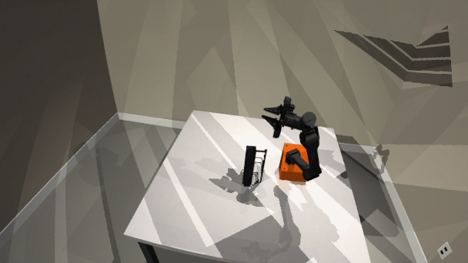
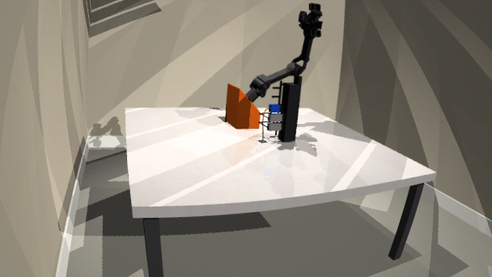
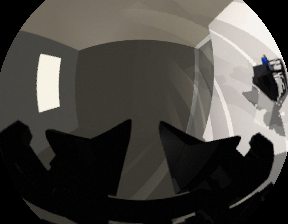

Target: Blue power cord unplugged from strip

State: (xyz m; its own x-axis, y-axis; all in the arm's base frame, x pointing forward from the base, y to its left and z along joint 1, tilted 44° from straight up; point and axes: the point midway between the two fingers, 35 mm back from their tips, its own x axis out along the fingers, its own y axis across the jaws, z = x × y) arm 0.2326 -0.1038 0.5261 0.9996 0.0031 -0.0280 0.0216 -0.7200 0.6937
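The black power strip stands upright on the table. The blue plug is at the side of the strip, above two grey plugs; whether it is fully seated cannot be told. A thin cord hangs from the blue plug's side down to the table. My gripper is partly open and empty, its fingers apart with only the wall behind them. It is high above the strip, touching neither plug, cord nor strip.
An orange block stands by the arm's base on the white table. A thin black frame is on the plug side of the strip, toward the block. Walls surround the table.
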